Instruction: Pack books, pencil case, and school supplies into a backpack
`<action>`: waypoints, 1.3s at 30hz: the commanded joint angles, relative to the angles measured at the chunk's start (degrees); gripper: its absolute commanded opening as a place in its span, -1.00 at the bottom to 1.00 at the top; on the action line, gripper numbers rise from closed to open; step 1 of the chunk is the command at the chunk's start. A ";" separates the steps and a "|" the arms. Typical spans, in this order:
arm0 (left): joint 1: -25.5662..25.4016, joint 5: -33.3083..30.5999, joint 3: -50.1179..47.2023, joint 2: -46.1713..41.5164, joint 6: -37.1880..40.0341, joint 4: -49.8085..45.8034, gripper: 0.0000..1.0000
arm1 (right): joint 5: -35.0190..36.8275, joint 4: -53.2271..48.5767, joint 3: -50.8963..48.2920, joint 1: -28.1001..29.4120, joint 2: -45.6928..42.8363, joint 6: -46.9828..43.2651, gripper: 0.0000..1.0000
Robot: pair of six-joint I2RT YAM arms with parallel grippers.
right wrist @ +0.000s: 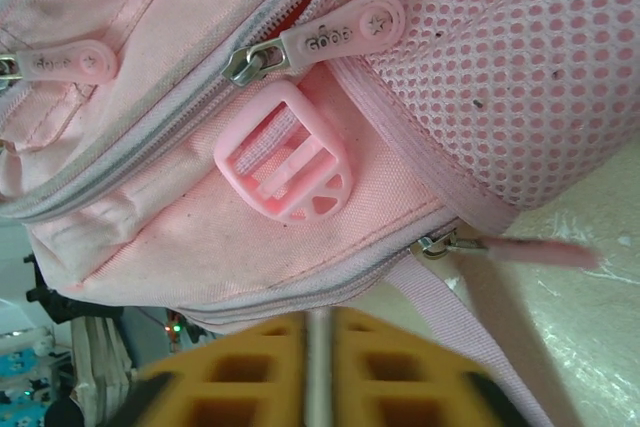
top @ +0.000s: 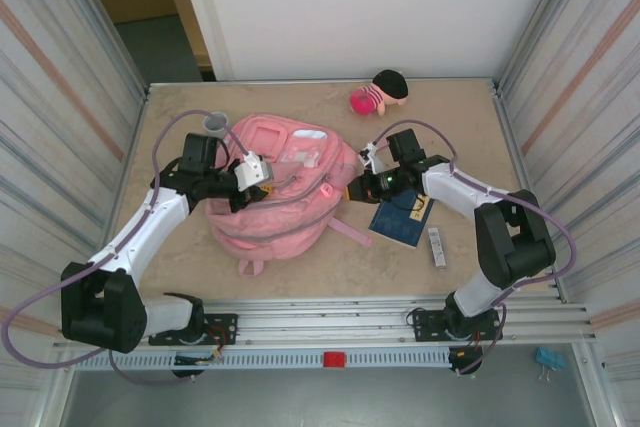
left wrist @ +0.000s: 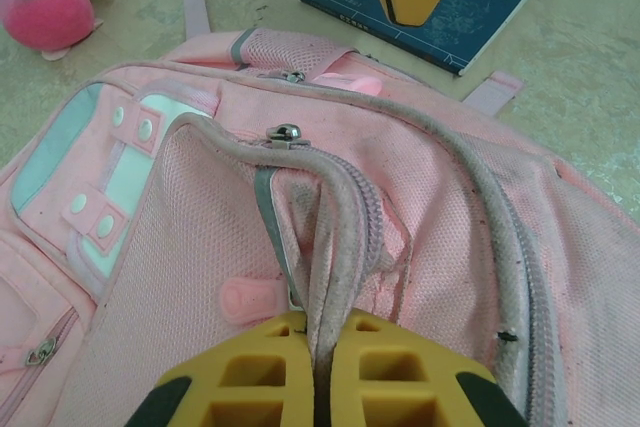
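Note:
The pink backpack [top: 285,197] lies flat in the middle of the table. My left gripper [top: 255,172] rests on its upper part and is shut on a raised fold of the zip edge [left wrist: 335,237]. My right gripper [top: 358,190] sits at the backpack's right side, just short of the lower seam [right wrist: 300,282]. Its fingers [right wrist: 400,367] stand a thin slit apart with nothing between them. A pink zip pull [right wrist: 540,252] hangs loose to their right. The dark blue book [top: 403,217] lies under the right arm. A grey-white strip [top: 436,245] lies beside it. The pencil case is out of view.
A pink plush doll [top: 378,95] lies at the back of the table. A grey cup [top: 215,124] stands behind the backpack at the left. Corrugated walls close in both sides. Bare tabletop [top: 340,267] runs along the front.

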 commanded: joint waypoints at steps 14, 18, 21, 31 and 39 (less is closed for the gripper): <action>5.02 11.71 1.45 -4.61 -2.36 1.92 -1.00 | 3.39 17.84 -8.49 -0.28 2.67 -9.89 0.44; 5.39 12.61 1.36 -4.83 -2.99 2.32 -1.00 | 4.26 20.66 -8.04 0.72 3.83 -12.48 0.40; 5.52 12.97 1.36 -4.92 -3.26 2.31 -1.00 | 3.54 22.22 -6.89 0.99 5.37 -12.75 0.32; 5.70 8.95 -0.10 -5.32 -7.50 7.00 -1.00 | 1.05 23.20 -7.58 1.29 1.75 -12.90 -0.80; 4.96 4.23 -2.67 -6.00 -12.01 11.96 -1.00 | 2.00 18.38 -7.76 1.39 -3.12 -14.56 -1.00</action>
